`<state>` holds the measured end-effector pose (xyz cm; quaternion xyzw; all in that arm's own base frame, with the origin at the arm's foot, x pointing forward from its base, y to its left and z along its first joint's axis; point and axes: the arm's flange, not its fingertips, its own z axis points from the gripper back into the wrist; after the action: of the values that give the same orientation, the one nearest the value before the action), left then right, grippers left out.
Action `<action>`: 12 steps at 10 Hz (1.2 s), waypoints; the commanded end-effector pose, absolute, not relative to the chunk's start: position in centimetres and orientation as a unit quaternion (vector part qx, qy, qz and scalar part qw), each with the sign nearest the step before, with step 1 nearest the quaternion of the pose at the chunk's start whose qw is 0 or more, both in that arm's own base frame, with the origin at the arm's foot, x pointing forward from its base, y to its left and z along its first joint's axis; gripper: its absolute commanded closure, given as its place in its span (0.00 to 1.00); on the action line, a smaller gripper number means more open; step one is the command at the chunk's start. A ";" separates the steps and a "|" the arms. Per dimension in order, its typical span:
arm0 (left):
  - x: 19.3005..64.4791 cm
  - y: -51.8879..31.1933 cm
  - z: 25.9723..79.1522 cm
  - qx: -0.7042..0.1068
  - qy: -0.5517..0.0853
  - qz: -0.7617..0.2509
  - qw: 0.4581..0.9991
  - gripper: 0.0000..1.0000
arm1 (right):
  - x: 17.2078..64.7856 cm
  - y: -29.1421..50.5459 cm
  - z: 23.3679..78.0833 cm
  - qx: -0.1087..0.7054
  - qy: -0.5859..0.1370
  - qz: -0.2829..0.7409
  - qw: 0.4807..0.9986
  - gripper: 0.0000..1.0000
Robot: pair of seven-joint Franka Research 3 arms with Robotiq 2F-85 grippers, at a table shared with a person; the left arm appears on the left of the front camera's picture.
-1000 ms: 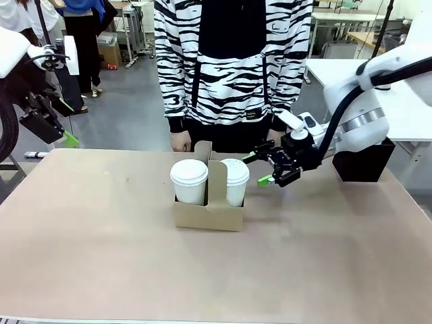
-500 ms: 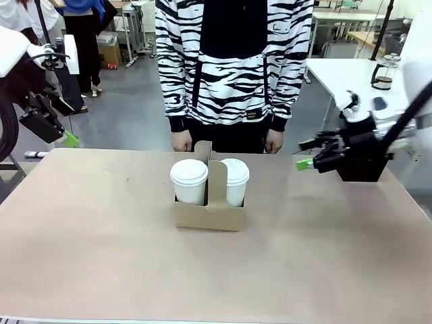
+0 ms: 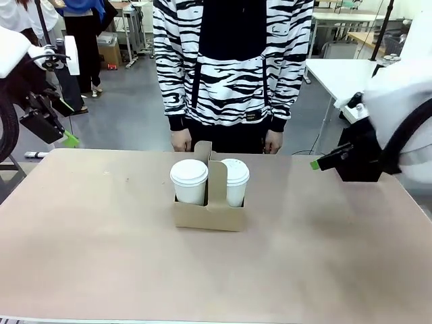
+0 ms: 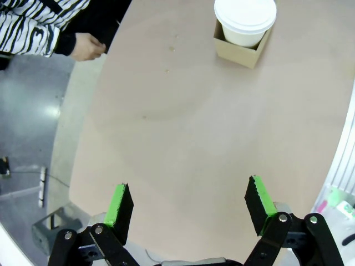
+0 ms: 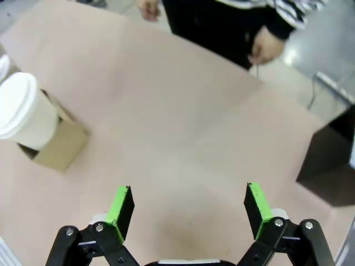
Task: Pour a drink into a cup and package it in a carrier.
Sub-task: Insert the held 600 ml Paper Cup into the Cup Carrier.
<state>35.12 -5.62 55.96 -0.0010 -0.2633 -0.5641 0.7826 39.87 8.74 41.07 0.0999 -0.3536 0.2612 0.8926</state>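
A brown cardboard carrier (image 3: 209, 214) stands mid-table with two white lidded cups, one on the left (image 3: 189, 181) and one on the right (image 3: 235, 181), either side of its upright handle. The drink is hidden under the lids. My right gripper (image 3: 316, 164) hovers at the table's right side, well clear of the carrier. In the right wrist view the gripper (image 5: 188, 204) is open with nothing in it, and a cup (image 5: 22, 111) and the carrier (image 5: 58, 147) lie far left. My left gripper (image 3: 66, 137) hangs raised past the table's left edge. Its own view shows it (image 4: 188, 199) open and empty above bare table, the cup (image 4: 245, 21) far off.
A person in a striped top stands at the far edge, hands (image 3: 180, 140) hanging just behind the carrier. A black box (image 3: 361, 172) sits at the right rear corner beside my right arm. The bare table (image 3: 135, 263) stretches wide in front of the carrier.
My right gripper has pulled back from beside the right cup to the table's right side, staying open. The left arm, the cups and the carrier have not moved.
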 end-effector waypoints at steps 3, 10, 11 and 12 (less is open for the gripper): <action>35.0 -5.6 56.2 -0.003 -0.264 -0.558 0.787 0.00 | 40.3 8.4 39.9 0.097 -0.331 0.244 0.906 0.00; 35.0 -5.6 56.2 -0.003 -0.264 -0.558 0.787 0.00 | 40.3 8.4 39.9 0.097 -0.331 0.244 0.906 0.00; 35.0 -5.6 56.2 -0.003 -0.264 -0.558 0.787 0.00 | 40.3 8.4 39.9 0.097 -0.331 0.244 0.906 0.00; 35.0 -5.6 56.2 -0.003 -0.264 -0.558 0.787 0.00 | 40.3 8.4 39.9 0.097 -0.331 0.244 0.906 0.00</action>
<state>35.12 -5.62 55.95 -0.0010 -0.2633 -0.5641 0.7826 40.40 8.12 39.86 0.0999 -0.3233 0.2466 0.9081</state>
